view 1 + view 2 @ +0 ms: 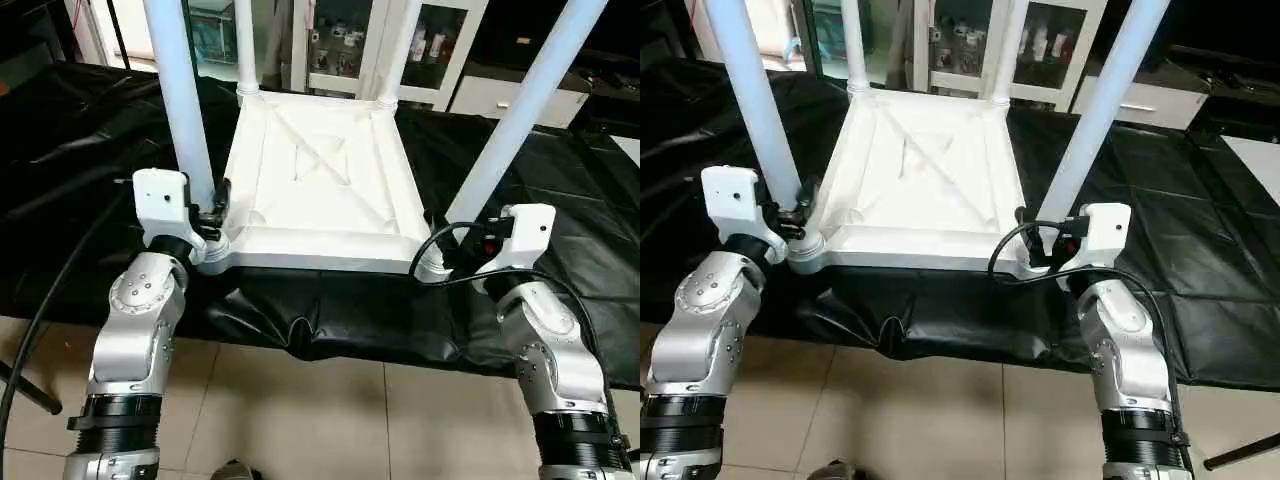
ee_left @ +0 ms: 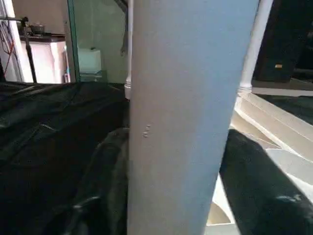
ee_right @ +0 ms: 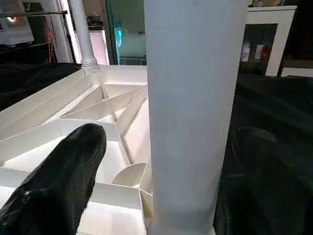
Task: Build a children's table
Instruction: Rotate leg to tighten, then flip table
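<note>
Here both near legs stand between the hands' fingers: left hand (image 1: pixel 212 215) about half spread, right hand (image 3: pixel 161 196) spread wide.

work table (image 1: pixel 90 130) draped in a wrinkled black sheet (image 1: pixel 330 320), its front edge hanging over a beige tiled floor (image 1: pixel 300 420). on the sheet rests the white children's table (image 1: pixel 320 180), upside down, ribbed underside up, four legs rising from its corner sockets.
</note>
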